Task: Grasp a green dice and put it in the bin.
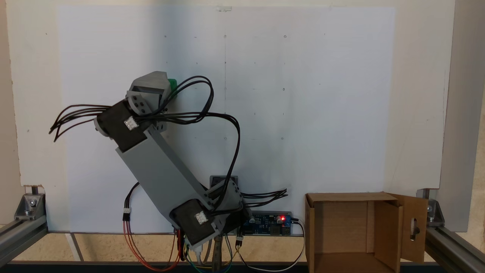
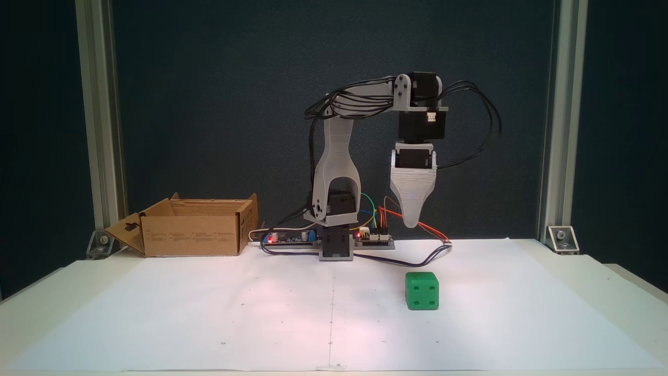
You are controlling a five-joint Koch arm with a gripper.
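In a fixed view the green dice (image 2: pixel 421 290) sat alone on the white sheet (image 2: pixel 261 313) right of centre, with bare paper on every side and open air above it; the jaws hung well above and behind it. Loose cables (image 2: pixel 417 258) lay on the desk (image 2: pixel 616 292) behind the dice, near the arm base (image 2: pixel 336 245). The bin (image 2: pixel 195 227) stood at centre left, mouth open upward, its slotted flap (image 2: pixel 125 232) jutting out leftward.

The green dice (image 2: pixel 421 291) sits on the white sheet (image 2: pixel 209 313), right of centre. The gripper (image 2: pixel 412 223) hangs above and behind it, apart. The cardboard box (image 2: pixel 195 235) stands near the back left corner.
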